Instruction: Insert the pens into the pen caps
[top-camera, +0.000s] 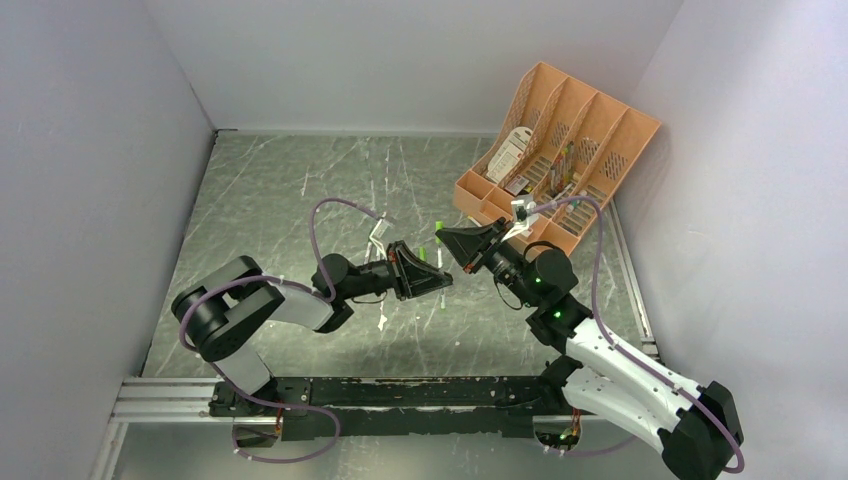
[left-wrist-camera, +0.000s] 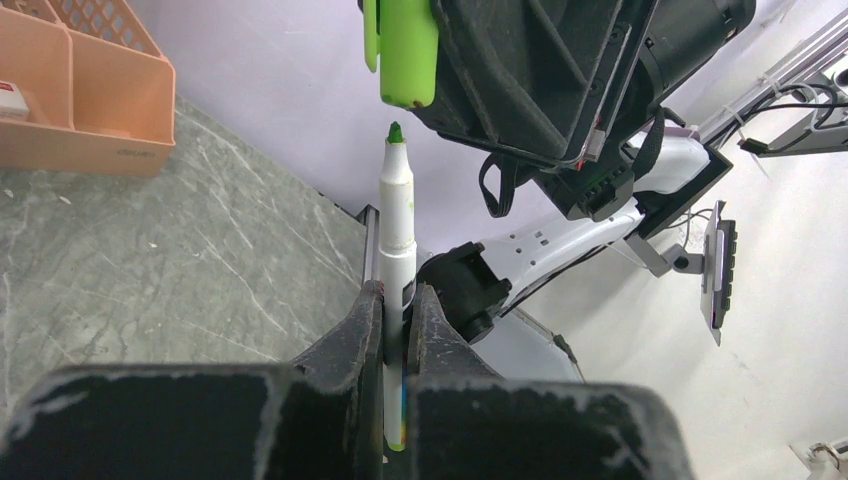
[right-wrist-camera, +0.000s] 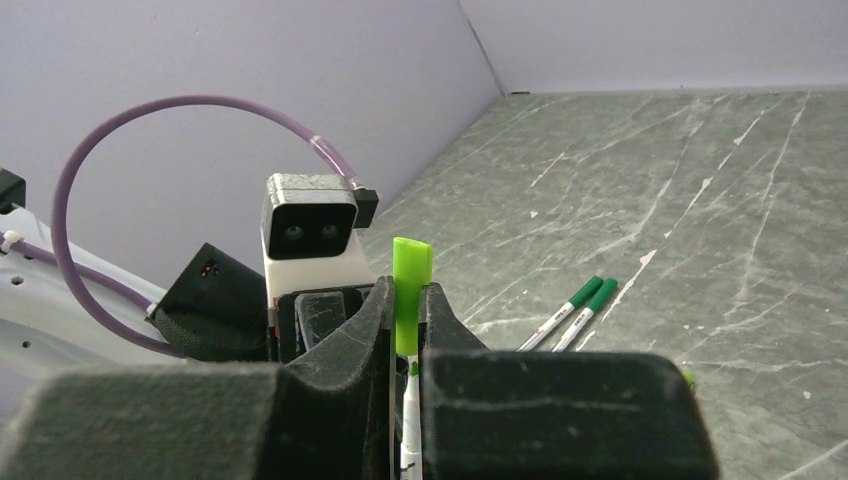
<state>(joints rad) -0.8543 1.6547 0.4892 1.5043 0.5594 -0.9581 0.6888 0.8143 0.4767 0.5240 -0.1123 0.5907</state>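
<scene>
Left gripper (left-wrist-camera: 395, 312) is clamped tight on the pen (left-wrist-camera: 397, 215) barrel, tip out. Right gripper (right-wrist-camera: 408, 293) is pinched shut on the green cap (right-wrist-camera: 411, 265). Both are held above mid-desk, with the tip just short of the cap and not touching. Axes are near collinear, cap slightly offset sideways. The cap's bore is hidden, and the overhead view is too small to confirm alignment.

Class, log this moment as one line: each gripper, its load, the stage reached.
left gripper: shut on pen | right gripper: shut on green cap | stage: pen tip just short of green cap, not inserted
</scene>
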